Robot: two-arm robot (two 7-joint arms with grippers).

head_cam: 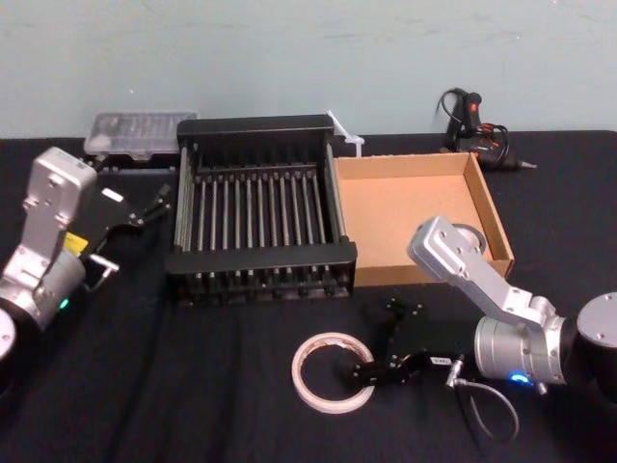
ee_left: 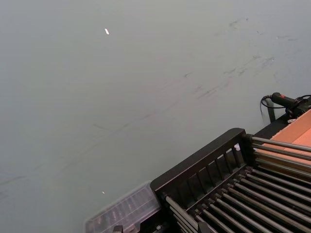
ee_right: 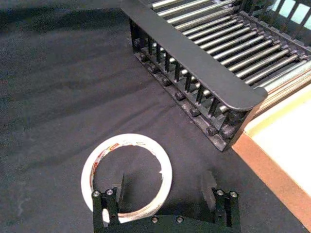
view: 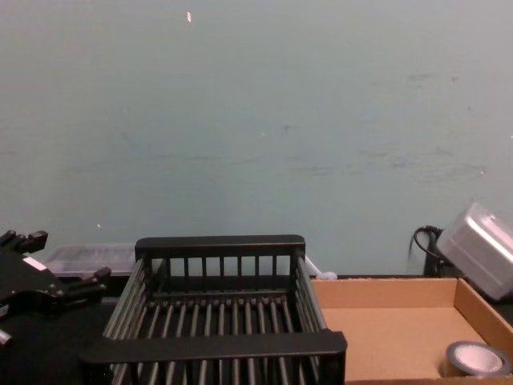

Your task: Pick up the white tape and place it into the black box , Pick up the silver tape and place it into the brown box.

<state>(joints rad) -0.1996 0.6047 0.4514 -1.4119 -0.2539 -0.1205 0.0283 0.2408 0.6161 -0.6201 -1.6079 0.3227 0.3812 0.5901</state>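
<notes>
While right gripper (ee_right: pixel 164 182) straddles thin white tape ring (ee_right: pixel 129 140), jaws wide, left gripper (head_cam: pixel 152 204) parked beside black slatted crate (head_cam: pixel 260 258), jaws apart.

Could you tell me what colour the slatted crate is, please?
The crate is black; head view shows it best.

Right gripper (ee_right: pixel 165 184), fingers spread either side of white tape (ee_right: pixel 127 139) band, black box (ee_right: pixel 194 58), brown box (ee_right: pixel 272 170) beyond

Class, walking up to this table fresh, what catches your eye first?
The white tape ring lying on the dark cloth before the black box, with the right gripper open astride its band. Next, the silver tape already in the brown box. The left gripper hovers left of the black box.
</notes>
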